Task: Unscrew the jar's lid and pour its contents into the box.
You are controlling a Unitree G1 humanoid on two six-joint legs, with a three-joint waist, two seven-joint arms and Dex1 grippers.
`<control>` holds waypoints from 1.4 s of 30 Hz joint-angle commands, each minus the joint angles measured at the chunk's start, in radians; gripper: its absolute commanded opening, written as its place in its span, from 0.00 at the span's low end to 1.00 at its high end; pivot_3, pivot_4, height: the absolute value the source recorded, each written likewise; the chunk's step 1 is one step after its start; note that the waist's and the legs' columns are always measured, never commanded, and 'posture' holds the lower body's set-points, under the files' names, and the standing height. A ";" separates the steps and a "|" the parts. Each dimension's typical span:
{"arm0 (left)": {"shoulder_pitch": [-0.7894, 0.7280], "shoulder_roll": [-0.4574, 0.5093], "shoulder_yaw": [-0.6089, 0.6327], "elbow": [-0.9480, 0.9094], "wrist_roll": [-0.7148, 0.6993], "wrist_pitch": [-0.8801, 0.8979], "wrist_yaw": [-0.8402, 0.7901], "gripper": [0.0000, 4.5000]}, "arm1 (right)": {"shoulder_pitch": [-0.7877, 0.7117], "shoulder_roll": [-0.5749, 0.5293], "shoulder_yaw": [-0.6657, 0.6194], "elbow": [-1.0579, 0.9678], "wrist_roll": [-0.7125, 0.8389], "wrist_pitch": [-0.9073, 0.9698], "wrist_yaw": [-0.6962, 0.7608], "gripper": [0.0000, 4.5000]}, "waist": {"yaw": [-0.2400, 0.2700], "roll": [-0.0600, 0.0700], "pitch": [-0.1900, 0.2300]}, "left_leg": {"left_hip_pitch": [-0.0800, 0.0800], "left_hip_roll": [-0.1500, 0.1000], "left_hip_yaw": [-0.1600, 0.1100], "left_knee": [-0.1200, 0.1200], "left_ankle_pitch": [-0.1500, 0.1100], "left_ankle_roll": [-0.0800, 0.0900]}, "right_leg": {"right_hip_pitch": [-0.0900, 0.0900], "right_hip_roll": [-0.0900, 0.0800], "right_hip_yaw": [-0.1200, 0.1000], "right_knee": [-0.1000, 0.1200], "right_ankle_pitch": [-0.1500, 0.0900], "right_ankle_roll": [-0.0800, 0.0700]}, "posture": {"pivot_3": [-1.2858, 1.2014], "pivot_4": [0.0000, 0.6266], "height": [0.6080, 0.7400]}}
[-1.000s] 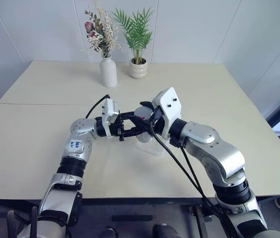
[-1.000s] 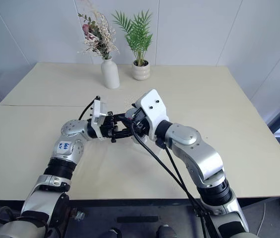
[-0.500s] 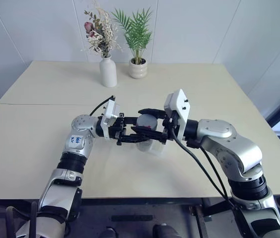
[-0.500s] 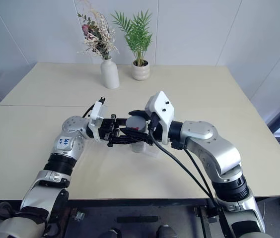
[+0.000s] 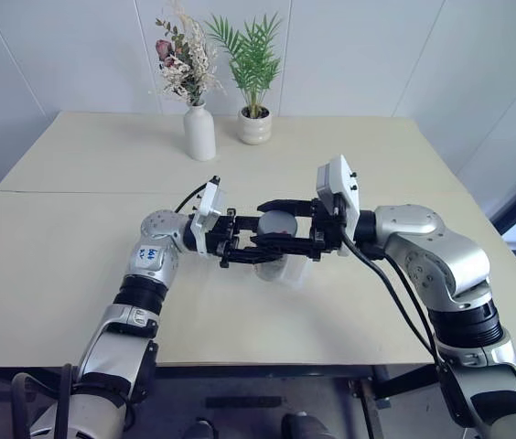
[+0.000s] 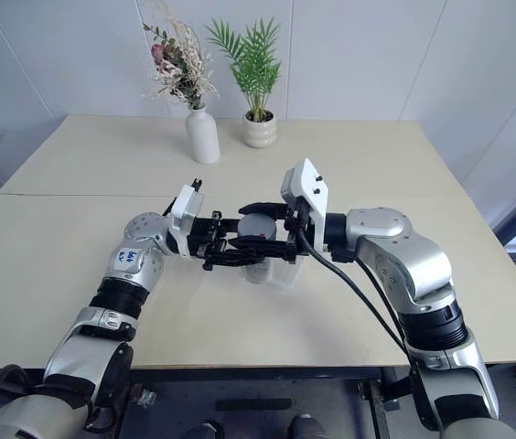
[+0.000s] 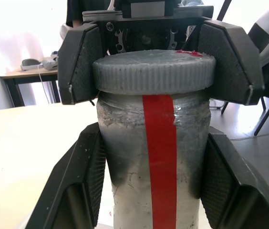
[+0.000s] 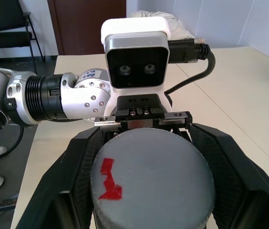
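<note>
Above the desk (image 5: 75,274), the left gripper (image 5: 256,245) has its jaws clamped on the jar (image 7: 153,162), held upright over the box (image 5: 293,272); from the right, the right gripper (image 5: 272,219) has its jaws closed around the lid (image 8: 151,179).

Your two arms meet in front of you above the desk (image 5: 75,265), forearms nearly level and pointing at each other. Your left gripper (image 5: 256,245) reaches in from the left, its jaws closed on the body of the jar (image 7: 153,171), one finger on each side. Your right gripper (image 5: 276,222) comes from the opposite side, just above the left one, its jaws clamped on the lid (image 8: 151,179). Both wrists are bent inward, elbows out to the sides.
</note>
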 commanded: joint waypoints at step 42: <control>-0.054 -0.039 0.019 0.046 -0.002 -0.120 -0.050 0.51 | -0.061 0.022 0.038 0.056 -0.082 -0.125 0.031 0.99 | 0.002 0.000 0.000 | -0.001 0.000 0.000 0.002 0.000 0.000 | 0.000 0.000 0.000 0.001 0.000 0.000 | 0.52 0.24 1.00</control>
